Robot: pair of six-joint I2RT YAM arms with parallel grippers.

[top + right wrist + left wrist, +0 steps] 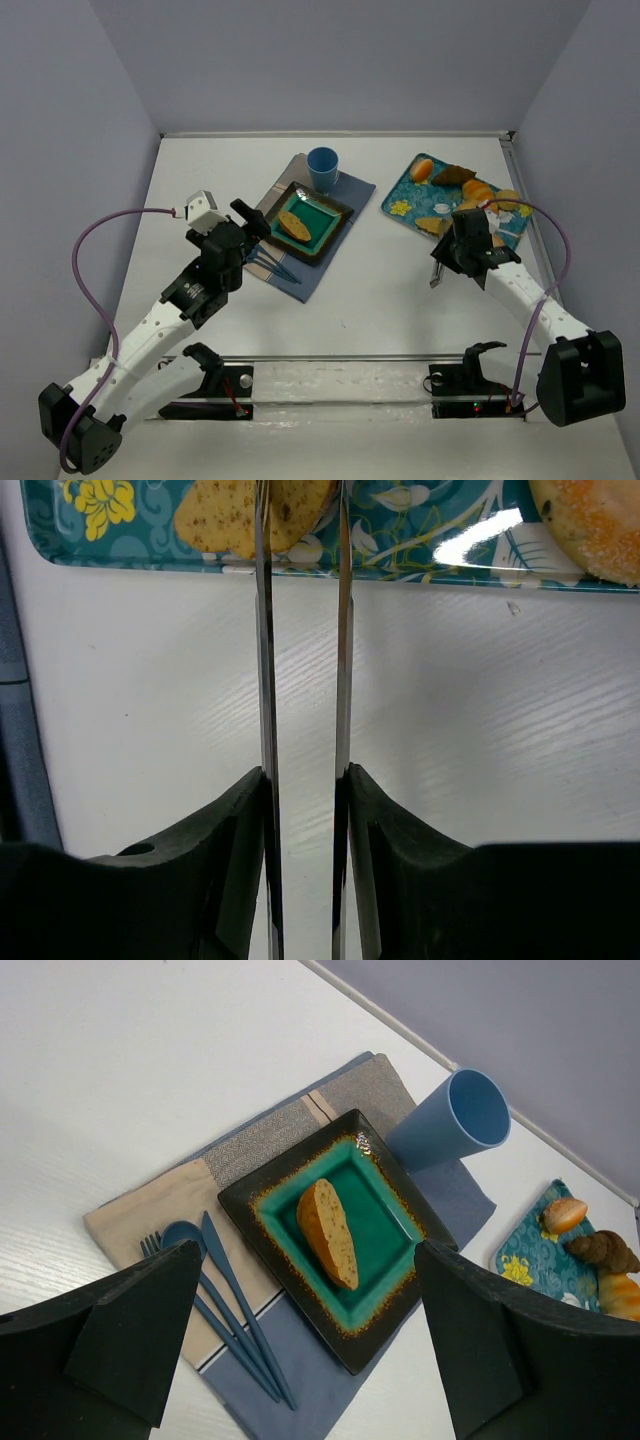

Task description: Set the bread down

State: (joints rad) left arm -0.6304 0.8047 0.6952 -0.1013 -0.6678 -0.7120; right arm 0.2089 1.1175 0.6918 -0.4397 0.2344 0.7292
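The right gripper (303,790) is gripping tongs (342,660) straddling 1 bread slice (215,515) on the tray (450,540), evidently for lifting; the left gripper (315,1330) is hovering open.

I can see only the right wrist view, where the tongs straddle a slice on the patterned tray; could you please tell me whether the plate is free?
Observer: No. The plate already holds one bread slice, lying flat in its middle.
Operator: Thank you. Is the left tool anywhere in the path of my tongs?
Observer: The left tool hangs over the placemat at the plate's left side, open and empty.
Operator: Is anything else standing close to the plate?
Observer: A blue cup stands upright just beyond the plate's far corner.
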